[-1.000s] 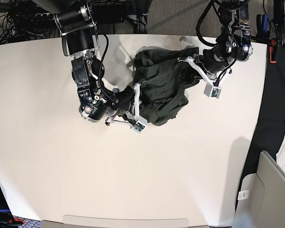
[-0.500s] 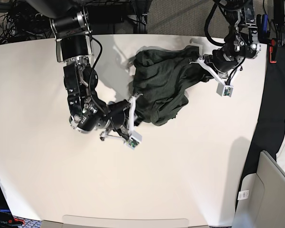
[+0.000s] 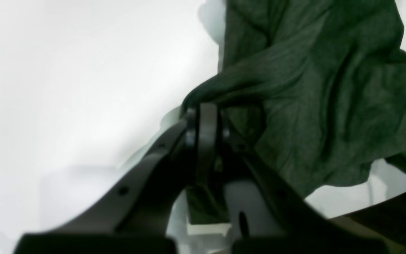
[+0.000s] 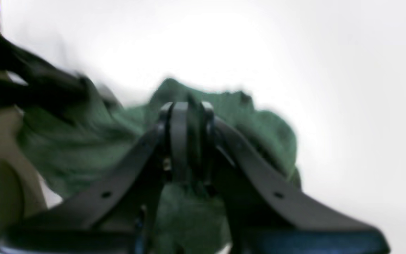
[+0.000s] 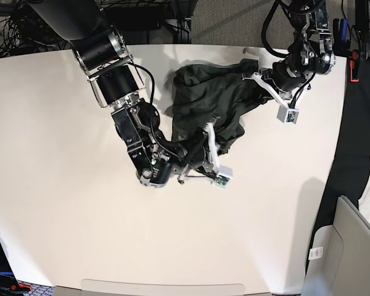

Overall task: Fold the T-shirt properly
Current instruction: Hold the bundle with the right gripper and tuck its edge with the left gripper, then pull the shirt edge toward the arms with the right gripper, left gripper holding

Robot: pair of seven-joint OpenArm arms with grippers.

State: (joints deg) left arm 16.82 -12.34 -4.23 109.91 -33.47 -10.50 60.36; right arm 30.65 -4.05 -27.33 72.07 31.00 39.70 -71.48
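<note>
Folding has barely begun: the T-shirt (image 5: pixel 206 111) lies bunched and wrinkled in the upper middle of the base view, on the white surface (image 5: pixel 61 209), with no flat panel or crease yet. Nearer the camera, the right hand (image 5: pixel 211 143) reaches low from frame left, fingers together, empty above the shirt's lower part. Farther, at upper right, the left hand (image 5: pixel 260 79) hovers closed and empty over the shirt's right edge.
</note>
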